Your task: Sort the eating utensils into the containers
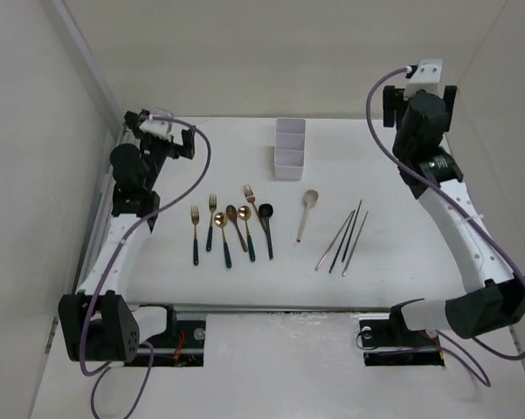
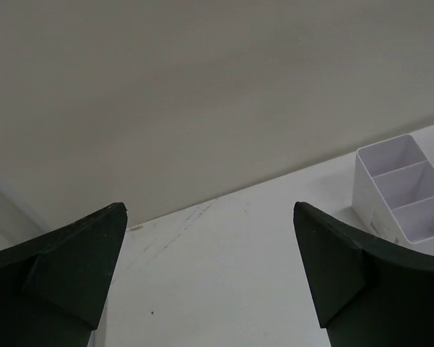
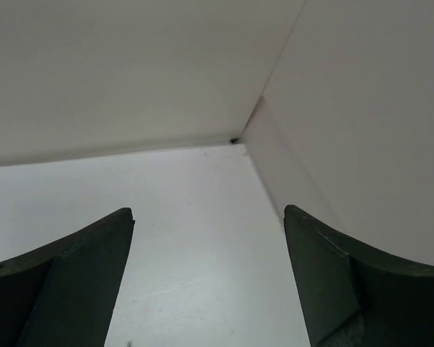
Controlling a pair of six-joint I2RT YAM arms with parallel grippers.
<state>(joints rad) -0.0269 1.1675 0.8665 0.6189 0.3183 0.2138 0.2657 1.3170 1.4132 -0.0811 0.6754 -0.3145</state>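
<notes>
The eating utensils lie in a loose row mid-table: gold-headed forks (image 1: 195, 234) and spoons (image 1: 221, 236) with dark handles, a copper fork (image 1: 250, 197), a black spoon (image 1: 267, 229), a pale spoon (image 1: 307, 212) and thin grey chopsticks (image 1: 342, 237). The containers (image 1: 288, 148), a white three-compartment organizer (image 2: 403, 189), stand behind them and look empty. My left gripper (image 1: 185, 140) (image 2: 209, 210) is raised at the back left, open and holding nothing. My right gripper (image 1: 419, 96) (image 3: 208, 211) hangs high at the back right, open and empty too, facing the corner.
White walls close off the table on the left (image 1: 35, 175), the back (image 1: 279, 52) and the right (image 3: 361, 130). The arm bases (image 1: 113, 327) sit at the near edge, with purple cables (image 1: 208, 161) looping off both arms.
</notes>
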